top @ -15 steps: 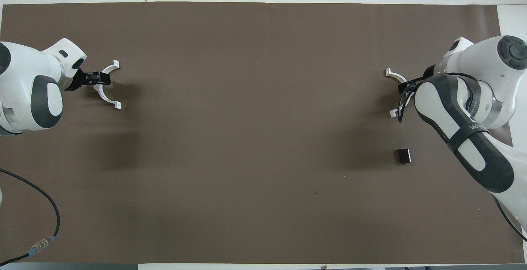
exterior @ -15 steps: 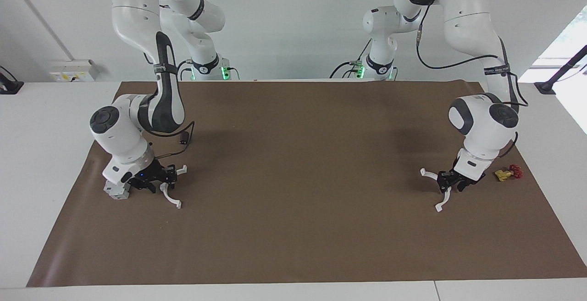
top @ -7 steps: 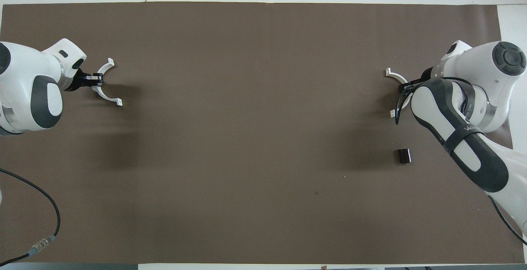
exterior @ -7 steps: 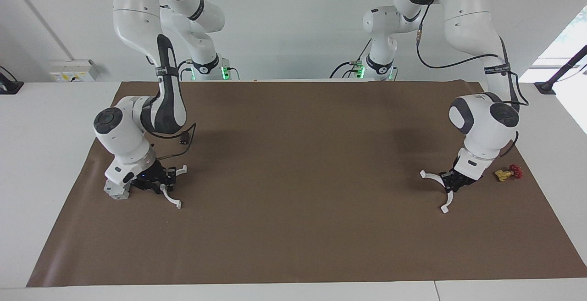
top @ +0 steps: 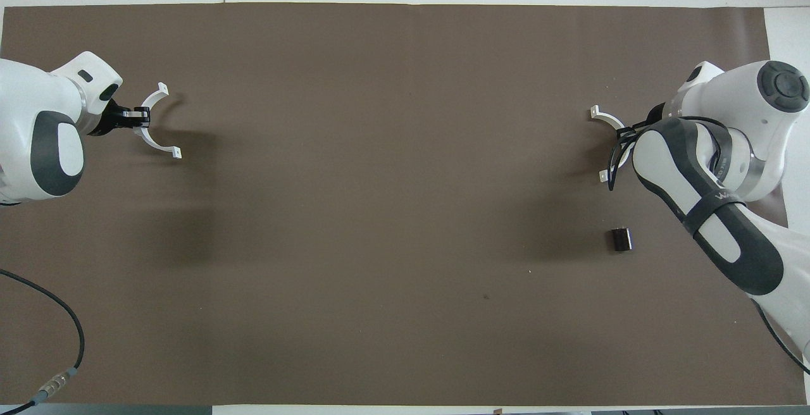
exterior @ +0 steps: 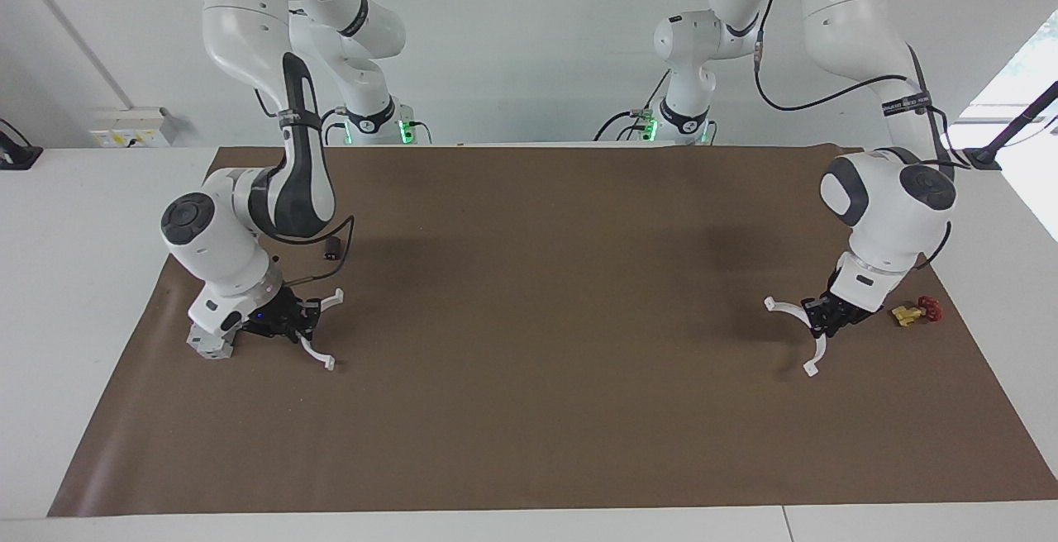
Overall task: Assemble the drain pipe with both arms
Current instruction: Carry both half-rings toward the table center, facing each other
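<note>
While each claw grips its half-ring (lifted), grey block beside right claw, red-yellow piece beside left claw.

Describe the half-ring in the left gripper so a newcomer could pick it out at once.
Start at the brown mat and go to the left arm's end. There the left gripper is shut on a thin white half-ring beside a small yellow-and-red part. The other half-ring sits at the right gripper.

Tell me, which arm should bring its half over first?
Probably the right. Its gripper already moves its half-ring fast above the mat. The left gripper moves its half more slowly, beside a yellow-and-red part.
</note>
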Robot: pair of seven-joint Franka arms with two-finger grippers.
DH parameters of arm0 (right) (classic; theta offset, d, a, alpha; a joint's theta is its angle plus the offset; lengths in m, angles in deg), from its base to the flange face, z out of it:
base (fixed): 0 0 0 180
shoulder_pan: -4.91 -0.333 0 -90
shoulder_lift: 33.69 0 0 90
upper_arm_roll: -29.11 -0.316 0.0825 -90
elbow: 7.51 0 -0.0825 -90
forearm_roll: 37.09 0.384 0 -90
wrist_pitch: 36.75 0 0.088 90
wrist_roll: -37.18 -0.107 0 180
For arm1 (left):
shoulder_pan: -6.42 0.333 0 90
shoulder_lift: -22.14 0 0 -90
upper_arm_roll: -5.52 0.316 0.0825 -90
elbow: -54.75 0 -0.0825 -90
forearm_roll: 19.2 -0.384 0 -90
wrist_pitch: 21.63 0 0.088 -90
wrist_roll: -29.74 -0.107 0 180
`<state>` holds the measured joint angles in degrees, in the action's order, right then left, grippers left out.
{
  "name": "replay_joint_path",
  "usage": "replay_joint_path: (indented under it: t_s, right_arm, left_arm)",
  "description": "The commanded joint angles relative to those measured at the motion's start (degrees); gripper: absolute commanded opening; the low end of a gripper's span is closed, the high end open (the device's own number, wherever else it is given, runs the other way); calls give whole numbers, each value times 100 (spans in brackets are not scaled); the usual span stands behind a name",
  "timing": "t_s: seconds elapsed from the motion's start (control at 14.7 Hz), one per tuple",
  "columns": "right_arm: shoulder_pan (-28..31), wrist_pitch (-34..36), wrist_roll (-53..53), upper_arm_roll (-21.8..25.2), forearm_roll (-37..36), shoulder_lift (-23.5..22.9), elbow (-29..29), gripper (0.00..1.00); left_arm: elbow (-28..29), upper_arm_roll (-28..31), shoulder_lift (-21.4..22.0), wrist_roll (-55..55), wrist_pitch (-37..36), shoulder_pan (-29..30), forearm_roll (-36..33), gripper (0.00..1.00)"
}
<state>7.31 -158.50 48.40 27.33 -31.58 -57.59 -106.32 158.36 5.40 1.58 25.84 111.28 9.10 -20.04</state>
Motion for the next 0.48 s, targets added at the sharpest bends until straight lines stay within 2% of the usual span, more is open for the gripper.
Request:
replay_joint_path:
  t_s: [0.0,0.2,0.34,0.41]
  right_arm:
    - [-378,879,-1547,-549,-23,-448,1230,0]
    - [-924,602,-2805,-1006,-224,-660,1409,0]
    - [-1100,302,-3439,-1515,-1099,-808,1409,0]
    - [-1258,240,-3790,-1631,-1531,-940,1409,0]
  left_arm:
    - [-86,22,8,-50,-160,-57,-100,0]
    - [-86,22,-9,-312,-64,-136,-109,0]
    - [-16,21,0,-970,86,-171,-101,0]
    - [2,30,17,-947,43,-232,-92,0]
